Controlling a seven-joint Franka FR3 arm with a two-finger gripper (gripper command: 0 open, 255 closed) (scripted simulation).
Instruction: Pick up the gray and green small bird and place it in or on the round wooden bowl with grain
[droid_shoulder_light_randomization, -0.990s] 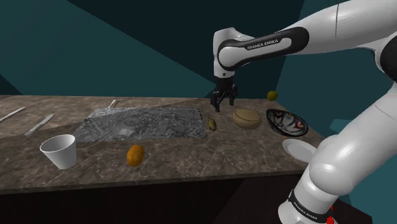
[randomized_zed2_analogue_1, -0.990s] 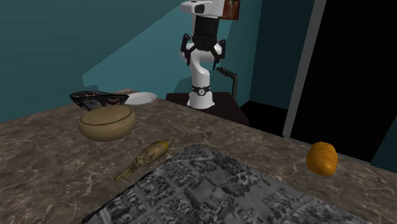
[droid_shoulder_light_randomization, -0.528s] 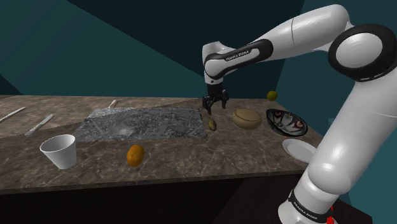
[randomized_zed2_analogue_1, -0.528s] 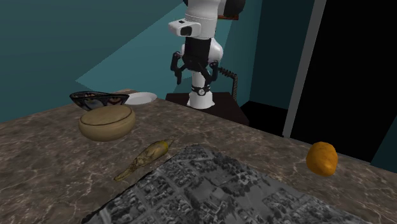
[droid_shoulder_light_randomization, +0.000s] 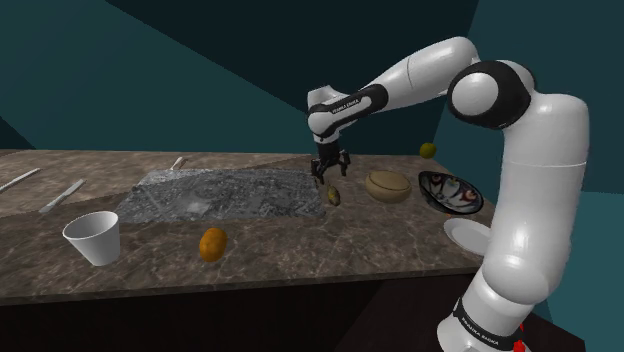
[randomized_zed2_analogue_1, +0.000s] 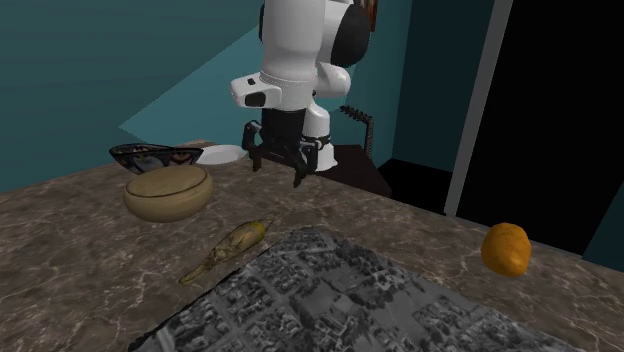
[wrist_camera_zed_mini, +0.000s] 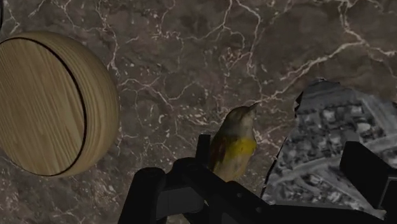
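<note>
The small bird (droid_shoulder_light_randomization: 334, 196), grey-brown with a yellow-green belly, lies on the dark marble counter (droid_shoulder_light_randomization: 300, 240) beside the grey mat's corner. In the second exterior view the bird (randomized_zed2_analogue_1: 228, 250) points away from the round wooden bowl (randomized_zed2_analogue_1: 168, 192). My gripper (droid_shoulder_light_randomization: 330, 166) hangs open a little above the bird, fingers apart and holding nothing. In the second exterior view the gripper (randomized_zed2_analogue_1: 277, 166) hovers beyond the bird. Seen from the wrist, the bird (wrist_camera_zed_mini: 234, 146) lies close to one finger of the gripper (wrist_camera_zed_mini: 280, 150), and the wooden bowl (wrist_camera_zed_mini: 51, 102) sits off to the side. The bowl (droid_shoulder_light_randomization: 388, 185) stands at the bird's right in the shoulder view.
A grey patterned mat (droid_shoulder_light_randomization: 225, 193) covers the counter's middle. A dark patterned bowl (droid_shoulder_light_randomization: 450, 192) and a white plate (droid_shoulder_light_randomization: 470, 236) lie past the wooden bowl. An orange fruit (droid_shoulder_light_randomization: 212, 243), a white cup (droid_shoulder_light_randomization: 93, 238), a small green fruit (droid_shoulder_light_randomization: 428, 150) and utensils (droid_shoulder_light_randomization: 62, 195) are also on the counter.
The arm has stretched out and the gripper has moved toward the shoulder view's left and down, ending just above the bird. The fingers stay open. Nothing on the counter moved.
</note>
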